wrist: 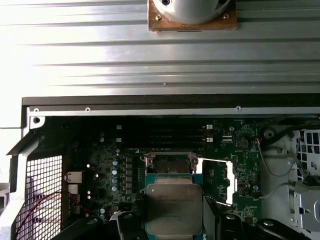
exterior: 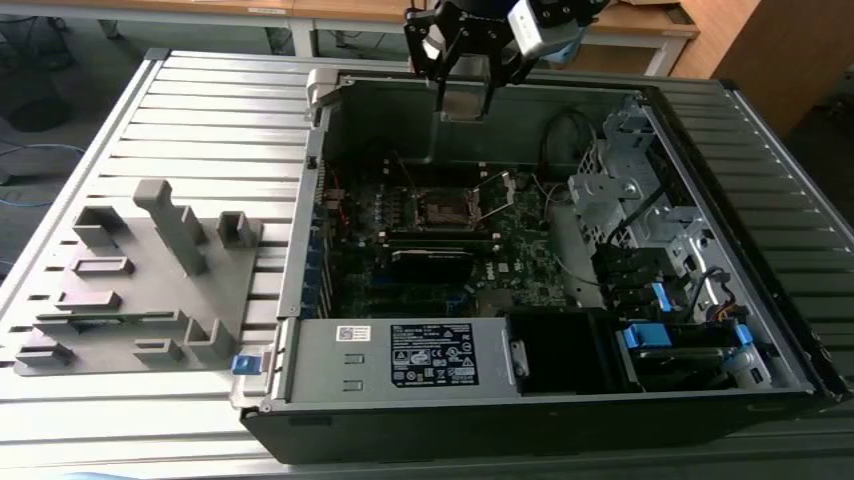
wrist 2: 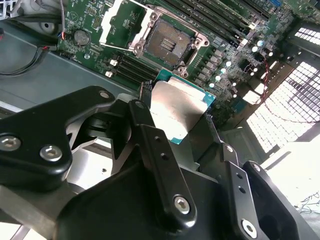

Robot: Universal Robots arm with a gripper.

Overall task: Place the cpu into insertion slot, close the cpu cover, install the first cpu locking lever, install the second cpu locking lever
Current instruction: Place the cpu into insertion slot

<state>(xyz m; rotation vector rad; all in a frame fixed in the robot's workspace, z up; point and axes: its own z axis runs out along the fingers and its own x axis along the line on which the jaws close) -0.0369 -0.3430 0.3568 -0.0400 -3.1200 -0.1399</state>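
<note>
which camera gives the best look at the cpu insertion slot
The second wrist view: the insertion slot lies open and unobstructed, dark centre and metal rim clear. The exterior view shows it small; in the first wrist view the cpu hides part of it.

Ribbed silver metal table (exterior: 200,110), long slats running across from the exterior view's left to its right. In the first wrist view, the same slatted table (wrist: 150,60) beyond the case's rim.

Directly on it, toward the exterior view's right: open computer case (exterior: 507,425), laid on its side (open face up), dark wall nearest.

Just beside the case, at the exterior view's left: flat grey fixture plate (exterior: 200,300), studded with upright grey blocks.

By the plate's near right corner, close against the case: small blue piece (exterior: 244,364).
</note>
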